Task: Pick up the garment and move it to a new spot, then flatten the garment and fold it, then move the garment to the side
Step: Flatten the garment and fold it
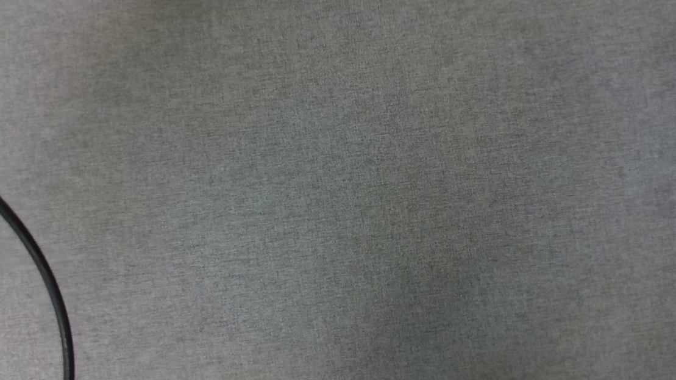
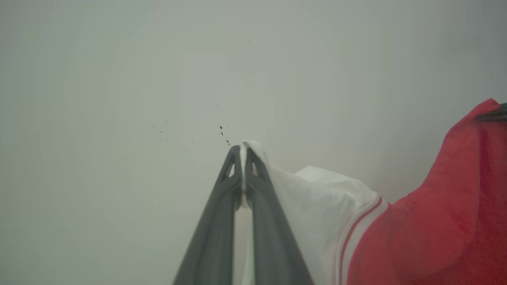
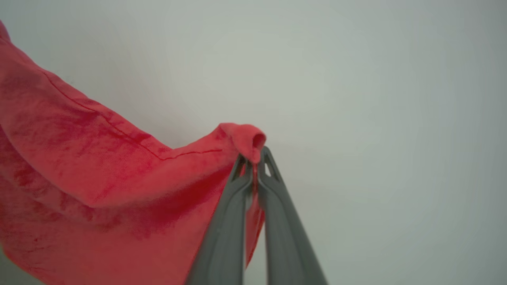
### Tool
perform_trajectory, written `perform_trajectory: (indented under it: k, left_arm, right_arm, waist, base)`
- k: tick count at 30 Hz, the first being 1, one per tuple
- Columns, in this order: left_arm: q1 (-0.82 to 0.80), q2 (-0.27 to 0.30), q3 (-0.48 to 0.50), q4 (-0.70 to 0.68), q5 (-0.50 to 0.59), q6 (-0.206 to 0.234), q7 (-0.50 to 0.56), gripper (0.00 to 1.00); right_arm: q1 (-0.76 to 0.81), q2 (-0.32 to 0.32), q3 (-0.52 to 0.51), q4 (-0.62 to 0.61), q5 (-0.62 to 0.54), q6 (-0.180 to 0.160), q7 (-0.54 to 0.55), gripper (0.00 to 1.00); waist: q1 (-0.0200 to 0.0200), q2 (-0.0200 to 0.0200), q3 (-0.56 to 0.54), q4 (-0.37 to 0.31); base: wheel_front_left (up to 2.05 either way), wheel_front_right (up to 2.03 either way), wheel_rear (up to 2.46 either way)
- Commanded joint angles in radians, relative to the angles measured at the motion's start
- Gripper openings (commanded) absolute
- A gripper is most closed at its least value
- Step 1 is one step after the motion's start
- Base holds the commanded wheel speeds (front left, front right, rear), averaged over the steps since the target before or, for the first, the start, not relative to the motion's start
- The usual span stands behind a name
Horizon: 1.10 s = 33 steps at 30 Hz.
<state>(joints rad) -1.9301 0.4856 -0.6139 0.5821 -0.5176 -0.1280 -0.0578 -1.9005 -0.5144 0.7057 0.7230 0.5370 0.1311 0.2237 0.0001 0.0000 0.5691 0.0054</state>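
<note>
The garment (image 2: 427, 229) is a red T-shirt with a white sleeve and red-striped trim. In the left wrist view my left gripper (image 2: 242, 152) is shut on the edge of the white sleeve, and the red body hangs off to the right. In the right wrist view my right gripper (image 3: 255, 158) is shut on a bunched red edge of the garment (image 3: 99, 174), which drapes away to the left. Both grippers hold the cloth up against a plain pale background.
The head view looks down on a grey fabric surface (image 1: 375, 199). A thin black cable (image 1: 46, 277) curves across its left edge. A few small dark specks (image 2: 223, 134) mark the pale surface beyond my left fingers.
</note>
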Motion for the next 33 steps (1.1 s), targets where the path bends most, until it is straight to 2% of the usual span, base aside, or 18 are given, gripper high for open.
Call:
perform_trajectory:
  k: [1,7,9,13,20,24,28,33]
  left_arm:
    - [0.006,-0.005,-0.015,0.011,-0.011,-0.001,-0.007,0.0]
    - [0.091,0.002,-0.08,0.086,-0.099,-0.001,-0.056,0.0]
    - [0.146,-0.013,-0.091,0.105,-0.151,-0.001,-0.077,0.0]
    - [0.271,0.001,-0.148,0.121,-0.207,-0.001,-0.118,0.0]
    - [0.493,0.031,-0.223,0.087,-0.27,-0.001,-0.174,0.0]
    - [0.625,0.05,-0.234,0.034,-0.29,0.002,-0.193,0.0]
    - [0.793,0.075,-0.249,-0.048,-0.3,0.031,-0.201,0.0]
    - [1.005,0.107,-0.253,-0.188,-0.323,0.113,-0.205,0.0]
  right_arm:
    - [0.001,0.008,0.012,0.012,0.002,-0.001,-0.01,0.0]
    - [0.073,0.026,0.096,0.064,0.036,-0.001,-0.061,0.0]
    - [0.112,0.019,0.133,0.071,0.052,-0.001,-0.083,0.0]
    - [0.205,-0.001,0.205,0.075,0.099,-0.001,-0.112,0.0]
    - [0.37,-0.018,0.317,0.038,0.196,-0.001,-0.158,0.0]
    - [0.466,-0.041,0.401,-0.004,0.224,-0.001,-0.167,0.0]
    - [0.576,-0.072,0.457,-0.048,0.268,-0.001,-0.194,0.0]
    - [0.707,-0.114,0.489,-0.088,0.33,-0.001,-0.235,0.0]
  waist:
    - [-0.0001,0.0,0.009,0.001]
    - [-0.0001,0.0,0.022,0.004]
    - [-0.0001,0.0,0.019,0.011]
    - [-0.0001,0.0,0.006,0.017]
    - [-0.0001,0.0,-0.034,0.016]
    - [-0.0001,0.0,-0.074,0.014]
    - [-0.0001,0.0,-0.13,0.013]
    - [-0.0001,0.0,-0.202,0.016]
  base:
    - [0.0,0.0,0.0]
    - [0.0,0.0,0.0]
    - [0.0,0.0,0.0]
    - [0.0,0.0,0.0]
    - [0.0,0.0,0.0]
    - [0.0,0.0,0.0]
    - [0.0,0.0,0.0]
    - [0.0,0.0,0.0]
